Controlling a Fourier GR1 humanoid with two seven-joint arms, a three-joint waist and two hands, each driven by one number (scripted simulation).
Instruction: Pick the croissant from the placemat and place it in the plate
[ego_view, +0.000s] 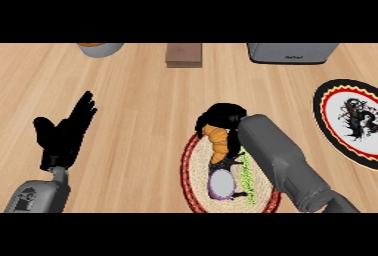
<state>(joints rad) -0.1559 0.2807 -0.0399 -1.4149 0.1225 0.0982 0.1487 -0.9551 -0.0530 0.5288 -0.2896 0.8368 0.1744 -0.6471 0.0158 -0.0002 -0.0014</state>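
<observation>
Right hand: over the far end of the placemat; black fingers curled down round the top of the croissant, gripping it.
Croissant: orange-brown, its upper end hidden under the right fingers, its lower end sticking out below them toward the pale oval; above the placemat's woven centre. Cannot tell if it is lifted clear of the mat.
Placemat: oval, red-rimmed, partly covered by the right forearm; a pale oval picture with green lettering sits just below the croissant's lower tip.
Plate: dark rim with red edging, white centre with a dark figure; well to the right of the right fingers, apart from the placemat.
Left hand: at the view's left, fingers straight and spread, pointing up; resting, holding nothing.
Beyond the fingertips, at the far edge: brown block, grey appliance, grey bowl.
</observation>
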